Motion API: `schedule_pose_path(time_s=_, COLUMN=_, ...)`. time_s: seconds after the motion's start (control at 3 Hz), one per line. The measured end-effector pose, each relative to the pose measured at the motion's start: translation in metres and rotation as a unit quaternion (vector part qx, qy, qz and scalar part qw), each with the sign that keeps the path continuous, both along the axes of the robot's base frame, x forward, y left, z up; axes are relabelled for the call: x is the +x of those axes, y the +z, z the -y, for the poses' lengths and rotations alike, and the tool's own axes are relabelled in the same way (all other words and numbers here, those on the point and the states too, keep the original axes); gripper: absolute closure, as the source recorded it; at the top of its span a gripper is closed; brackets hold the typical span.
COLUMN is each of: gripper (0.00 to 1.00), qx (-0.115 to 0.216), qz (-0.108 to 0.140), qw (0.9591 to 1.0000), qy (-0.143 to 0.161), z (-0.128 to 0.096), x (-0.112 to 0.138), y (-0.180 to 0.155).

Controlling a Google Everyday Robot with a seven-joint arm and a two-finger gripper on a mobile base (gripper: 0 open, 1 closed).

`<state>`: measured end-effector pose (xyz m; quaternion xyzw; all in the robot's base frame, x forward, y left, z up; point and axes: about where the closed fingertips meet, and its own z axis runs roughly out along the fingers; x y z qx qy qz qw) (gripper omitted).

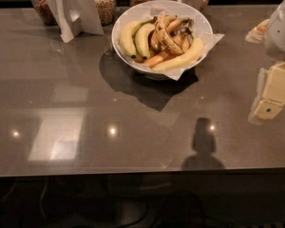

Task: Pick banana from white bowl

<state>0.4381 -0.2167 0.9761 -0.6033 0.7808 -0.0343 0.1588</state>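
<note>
Banana [167, 38], the brown-mottled one, lay on top of the heap in the bowl [115, 41], slanting from upper left to lower right across the middle. Your gripper [268, 106] was well apart from it, off to the right and nearer the front edge of the table [133, 137], close to the right border of the view. The gripper was wide open, though only its cream-coloured side faced the camera. Two yellow-green bananas [128, 39] lay along the bowl's left side, a long pale one [183, 58] along its front right, and an orange-brown one [157, 58] between them. White paper [213, 38] stuck out over the rim. A green dot [267, 110] sat near the gripper's lower end; you could read nothing on the white cards [73, 8] behind the bowl. Your arm [284, 25] entered at the upper right as a white shell, with the gripper below it, tilted down and to the left. Jars [103, 4] stood at the back
</note>
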Motion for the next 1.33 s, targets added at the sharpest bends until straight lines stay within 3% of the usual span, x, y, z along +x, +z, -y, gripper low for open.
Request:
schedule_pose_path(time_s=0.33, gripper=0.0, qx=0.0, qz=0.0, qw=1.0, qy=0.0, z=0.0, x=0.0, y=0.0)
schedule_pose_path(time_s=1.33, gripper=0.0, qx=0.053, qz=0.016, qw=0.9983, qy=-0.02, z=-0.02, x=0.036, y=0.008)
